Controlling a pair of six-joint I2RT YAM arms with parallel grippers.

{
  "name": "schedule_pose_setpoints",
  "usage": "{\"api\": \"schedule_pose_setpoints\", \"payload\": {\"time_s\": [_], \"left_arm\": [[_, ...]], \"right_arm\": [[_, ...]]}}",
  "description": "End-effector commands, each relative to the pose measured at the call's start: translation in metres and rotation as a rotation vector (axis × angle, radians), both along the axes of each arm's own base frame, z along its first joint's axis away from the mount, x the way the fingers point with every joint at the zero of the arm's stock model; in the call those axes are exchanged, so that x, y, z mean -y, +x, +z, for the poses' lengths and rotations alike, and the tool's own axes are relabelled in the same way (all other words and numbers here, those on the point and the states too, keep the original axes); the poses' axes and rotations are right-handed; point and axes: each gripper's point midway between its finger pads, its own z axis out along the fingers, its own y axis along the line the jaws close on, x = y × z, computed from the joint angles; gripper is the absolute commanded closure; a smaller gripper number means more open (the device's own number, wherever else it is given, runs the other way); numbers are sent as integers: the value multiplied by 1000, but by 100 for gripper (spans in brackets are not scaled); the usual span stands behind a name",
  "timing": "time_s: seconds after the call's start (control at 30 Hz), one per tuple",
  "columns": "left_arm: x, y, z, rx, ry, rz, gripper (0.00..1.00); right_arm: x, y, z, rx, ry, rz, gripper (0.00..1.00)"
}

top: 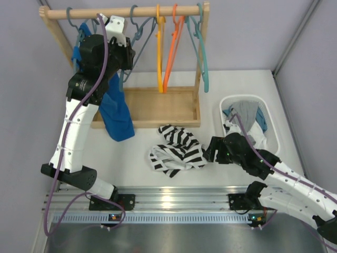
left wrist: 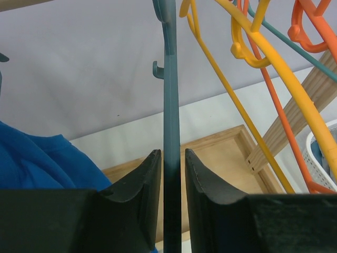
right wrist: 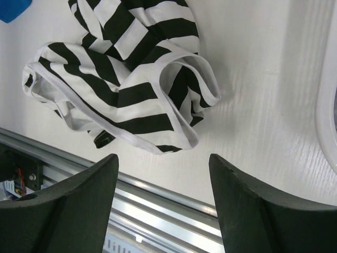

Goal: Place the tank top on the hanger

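Observation:
The black-and-white striped tank top (top: 176, 150) lies crumpled on the white table in front of the rack; it also fills the upper part of the right wrist view (right wrist: 121, 79). The slate blue-grey hanger (top: 138, 31) hangs by its hook on the wooden rod. In the left wrist view its thin bar (left wrist: 171, 105) runs straight down between the jaws. My left gripper (top: 129, 55) is raised at the rack, and its jaws (left wrist: 172, 155) are narrowly open around that bar, still closing. My right gripper (top: 208, 150) is low, just right of the tank top, open wide and empty (right wrist: 163, 156).
The wooden rack (top: 121, 11) stands on a wooden tray base (top: 158, 108). It holds a plain blue top (top: 116, 110), a yellow hanger (top: 159, 52), an orange hanger (top: 171, 52) and a teal hanger (top: 202, 58). A white basket (top: 263, 103) of clothes stands at the right. A metal rail (top: 174, 203) runs along the near edge.

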Motion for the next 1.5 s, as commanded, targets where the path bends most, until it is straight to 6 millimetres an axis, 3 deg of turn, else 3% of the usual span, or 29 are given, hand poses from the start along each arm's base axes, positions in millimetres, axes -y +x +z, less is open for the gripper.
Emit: {"api": "schedule_pose_setpoints", "payload": {"time_s": [0.0, 0.17, 0.23, 0.3, 0.7, 0.9, 1.47], "left_arm": [[-3, -3, 10, 32, -7, 7, 72], [0, -1, 11, 34, -17, -6, 81], [1, 0, 11, 33, -28, -5, 96], [2, 0, 13, 36, -38, -9, 100], [-10, -3, 34, 93, -92, 73, 100], [-14, -10, 58, 167, -119, 81, 100], [-16, -21, 65, 209, -132, 68, 100]], "right_arm": [[-1, 0, 1, 14, -6, 18, 30], [0, 0, 1, 16, -9, 18, 30], [0, 0, 1, 15, -8, 20, 30], [0, 0, 0, 16, -11, 19, 30], [-1, 1, 0, 16, -19, 27, 30], [-3, 1, -4, 8, -21, 34, 30], [-4, 1, -11, 0, -32, 41, 30]]}}
